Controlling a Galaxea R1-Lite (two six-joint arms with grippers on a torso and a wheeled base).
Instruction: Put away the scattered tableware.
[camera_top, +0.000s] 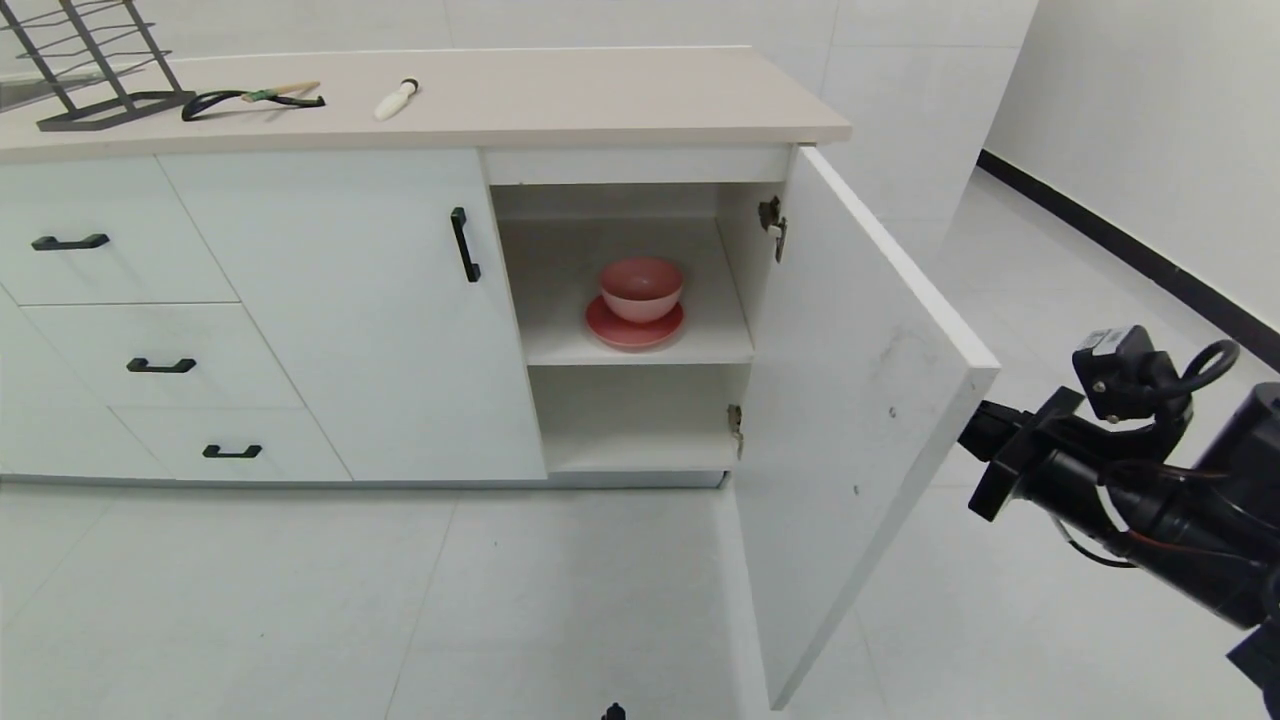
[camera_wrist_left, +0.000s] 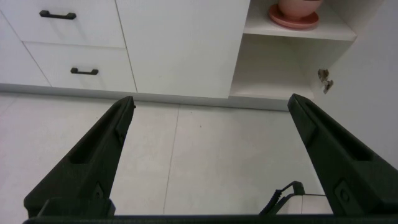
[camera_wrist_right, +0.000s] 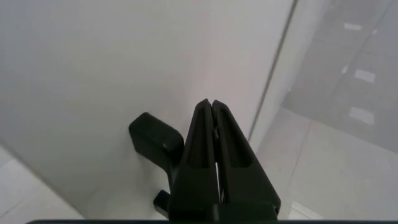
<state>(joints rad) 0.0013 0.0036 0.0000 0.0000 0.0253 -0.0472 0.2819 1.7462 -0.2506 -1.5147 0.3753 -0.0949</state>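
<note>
We see the cabinet (camera_top: 330, 300) with its right-hand door (camera_top: 850, 400) swung wide open toward us. On the upper shelf (camera_top: 720, 345) of that open compartment stands a pink bowl (camera_top: 641, 288) on a red plate (camera_top: 634, 330), both upright and roughly central on the shelf. From the left wrist camera the same bowl (camera_wrist_left: 298, 6) and plate (camera_wrist_left: 292, 20) appear at the far edge of view, above the lower shelf (camera_wrist_left: 280, 81).

To the left of the compartment is a closed door (camera_top: 380, 320) with a black vertical handle (camera_top: 464, 244), and further left a stack of three drawers (camera_top: 120, 270). On the countertop (camera_top: 600, 95) at the far left stands a dark wire rack (camera_top: 90, 60). Just right of it lies a black-handled utensil (camera_top: 250, 99), though we cannot make out what kind it is. A little further right lies a white utensil (camera_top: 396, 100).

The left gripper (camera_wrist_left: 211, 99) hangs over the floor in front of the cabinet, its fingers spread wide with nothing between them. The open door stands between us and the right arm (camera_top: 1100, 470), which is on the door's outer side. There the right gripper (camera_wrist_right: 212, 109) has its fingers pressed together on nothing, right beside the door's black handle (camera_wrist_right: 152, 140) and close against the door face.
</note>
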